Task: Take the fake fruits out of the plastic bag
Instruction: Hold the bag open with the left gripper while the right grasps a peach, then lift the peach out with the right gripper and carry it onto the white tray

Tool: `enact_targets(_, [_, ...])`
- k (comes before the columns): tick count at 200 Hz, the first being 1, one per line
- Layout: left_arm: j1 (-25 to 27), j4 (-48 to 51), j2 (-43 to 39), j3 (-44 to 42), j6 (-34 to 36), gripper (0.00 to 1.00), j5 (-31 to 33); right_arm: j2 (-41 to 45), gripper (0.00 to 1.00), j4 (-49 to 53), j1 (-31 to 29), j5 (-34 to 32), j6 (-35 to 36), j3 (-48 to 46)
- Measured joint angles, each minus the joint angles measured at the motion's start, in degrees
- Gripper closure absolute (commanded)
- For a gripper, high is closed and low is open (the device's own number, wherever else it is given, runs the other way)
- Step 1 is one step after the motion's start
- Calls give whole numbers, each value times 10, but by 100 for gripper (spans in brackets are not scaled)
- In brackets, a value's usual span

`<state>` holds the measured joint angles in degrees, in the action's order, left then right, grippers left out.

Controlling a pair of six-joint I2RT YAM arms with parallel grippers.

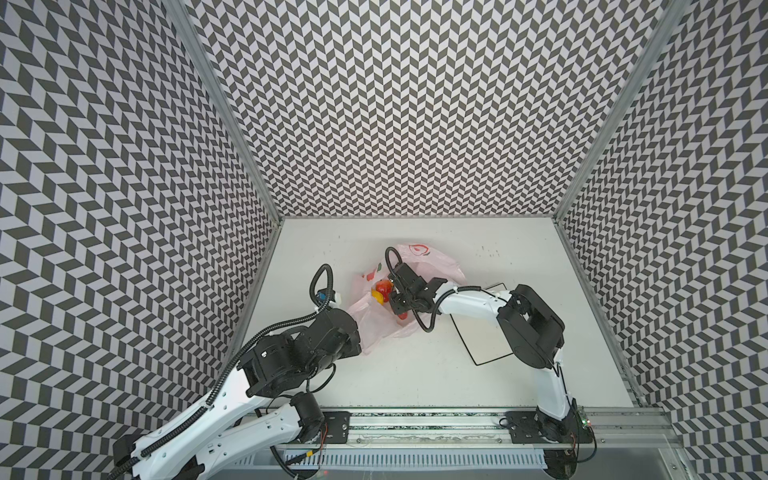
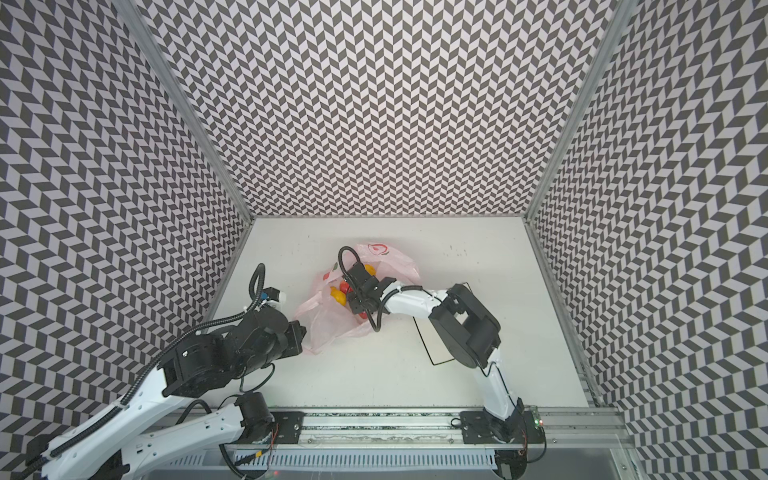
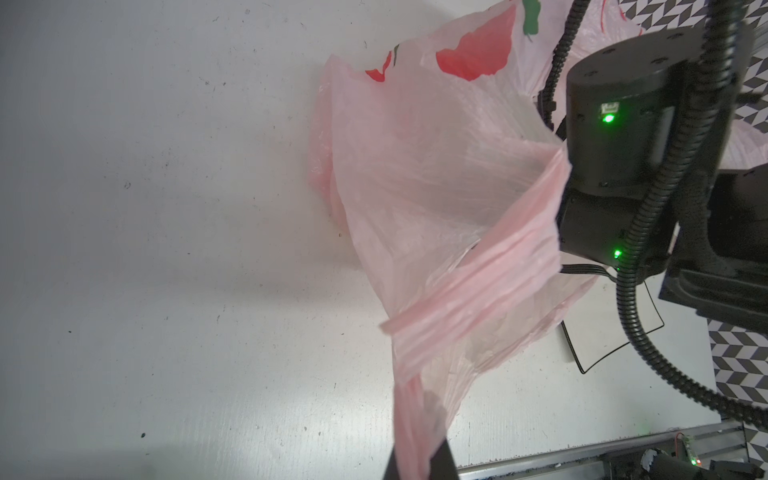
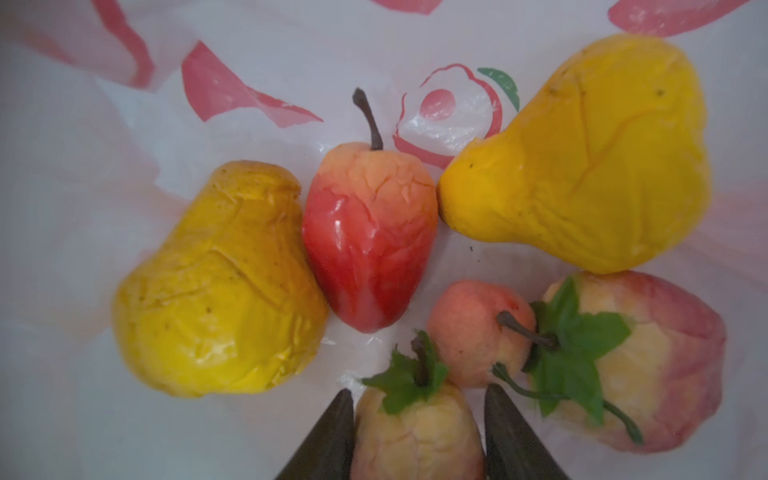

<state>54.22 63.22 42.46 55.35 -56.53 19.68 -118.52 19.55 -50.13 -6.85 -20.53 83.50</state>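
Left tool clenched on bag handle, mouth held open; right tool straddles a pale strawberry, grasp uncertain: squeeze its middle, lift straight out.

Both top views hang high at six o'clock, facing twelve o'clock and steeply down on the whole counter. My left wrist camera looks closely at the plastic bag; my right peers inside it, close over the fake fruits.
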Motion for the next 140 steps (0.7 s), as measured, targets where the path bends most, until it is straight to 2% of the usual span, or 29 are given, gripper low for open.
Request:
enact_targets(52, [0,-2,5,0,13,100,-1,9,57,-3,1,9,-5,0])
enact_targets(104, [0,-33,14,-8,53,100,-31,95,60,-51,16,51,-17,-40])
enact_targets(140, [0,-48,29,-10,73,100,-47,113,60,-82,27,73,-21,-57])
